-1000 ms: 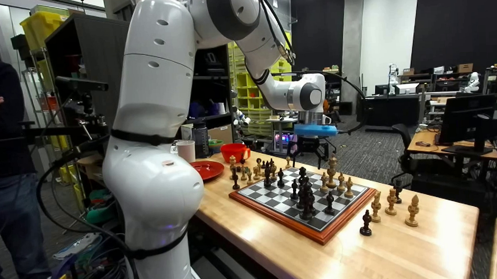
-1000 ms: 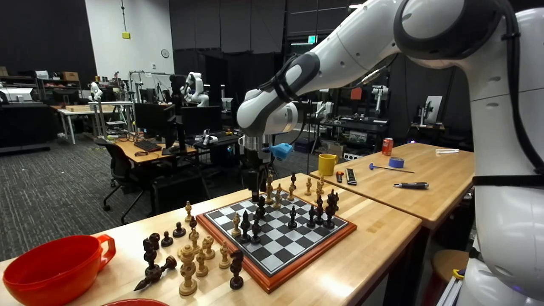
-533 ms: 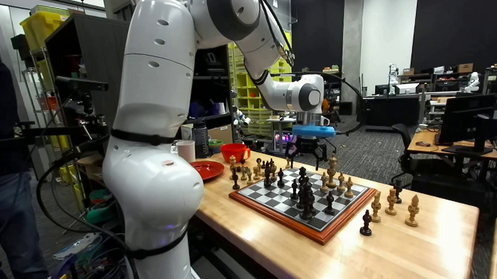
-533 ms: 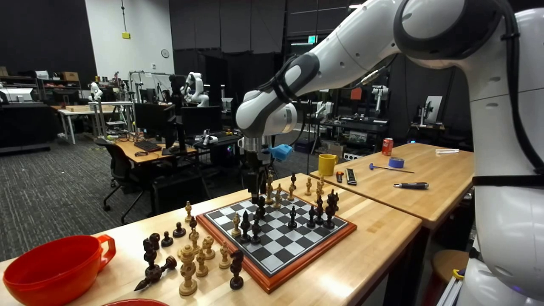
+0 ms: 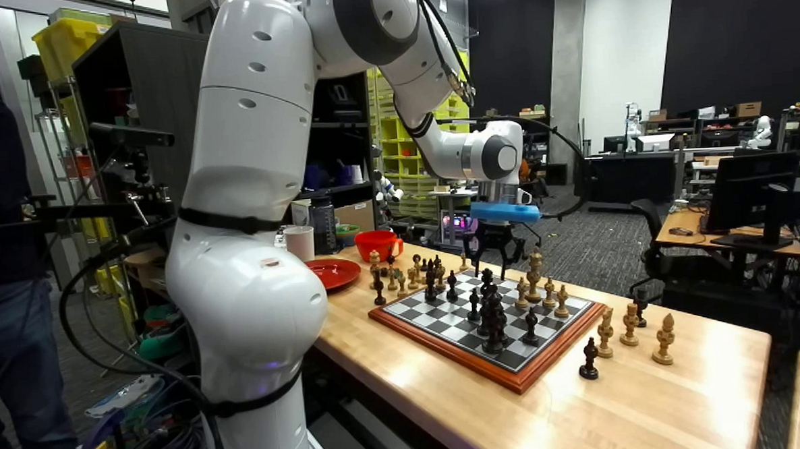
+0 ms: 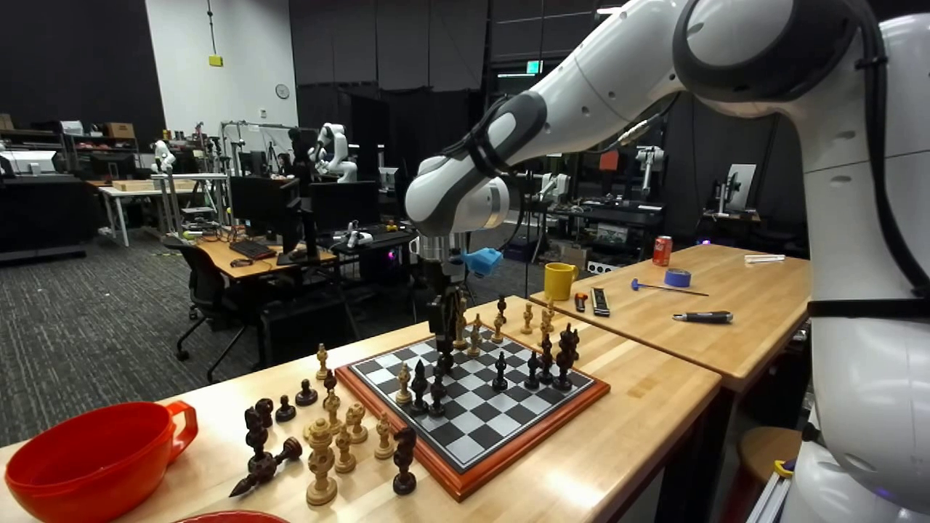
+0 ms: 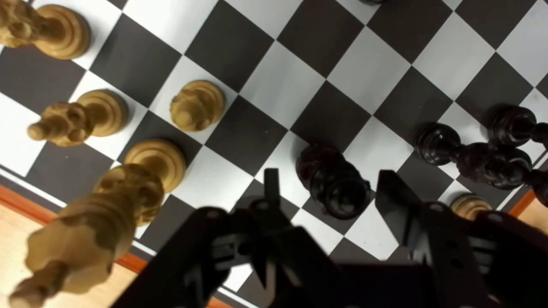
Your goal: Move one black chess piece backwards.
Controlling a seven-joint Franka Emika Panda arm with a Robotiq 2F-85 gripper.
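Several black chess pieces stand on the checkered chessboard [image 6: 485, 436]. One black chess piece [image 7: 340, 188] is between the fingers of my gripper [image 7: 329, 184] in the wrist view, with a visible gap on either side. The jaws are part-way open, and neither finger appears to touch it. In an exterior view the gripper [image 6: 443, 347] points down over that piece, whose base [image 6: 445, 365] shows below the fingertips. Seen from another side, the gripper [image 5: 490, 271] stands over the board's far part, the black chess piece [image 5: 487, 279] at its fingertips.
Pale pieces stand close by, among them a tall pale king [image 7: 85, 231] and a small pale piece [image 7: 197, 105]. More black pieces [image 7: 475, 156] crowd the board on the other side. Off the board are loose pieces [image 6: 320, 465], a red cup [image 6: 94, 457] and a red plate [image 5: 334, 273].
The fingers have drawn closer together in the last half second. The gripper has come slightly lower over the black piece. No chess piece has visibly shifted.
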